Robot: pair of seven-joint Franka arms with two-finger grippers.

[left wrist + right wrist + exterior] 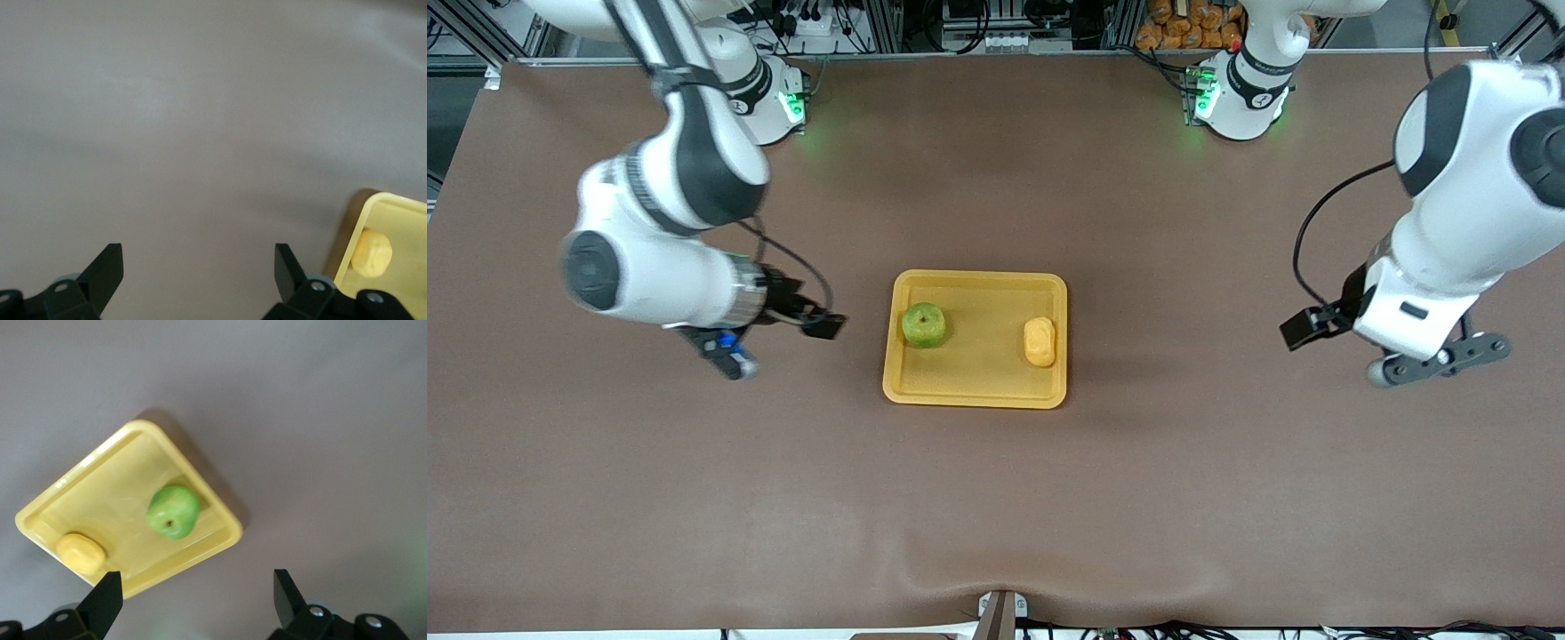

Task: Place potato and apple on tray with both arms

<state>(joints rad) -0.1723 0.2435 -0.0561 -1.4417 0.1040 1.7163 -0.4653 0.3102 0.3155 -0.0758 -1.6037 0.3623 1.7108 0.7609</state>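
Observation:
The yellow-orange tray (978, 360) lies in the middle of the table. The green apple (924, 324) sits in it at the end toward the right arm. The potato (1040, 341) lies in it at the end toward the left arm. My right gripper (727, 356) is open and empty over bare table beside the tray's apple end. My left gripper (1440, 360) is open and empty over bare table, well off the potato end. The right wrist view shows its open gripper (198, 593), the tray (113, 487), apple (173, 511) and potato (80, 552). The left wrist view shows its open gripper (199, 267), a tray corner (400, 220) and the potato (370, 252).
A brown cloth (996, 498) covers the table. The two arm bases (765, 98) (1240, 93) stand along the edge farthest from the front camera. A small clamp (1000, 613) sits at the table's nearest edge.

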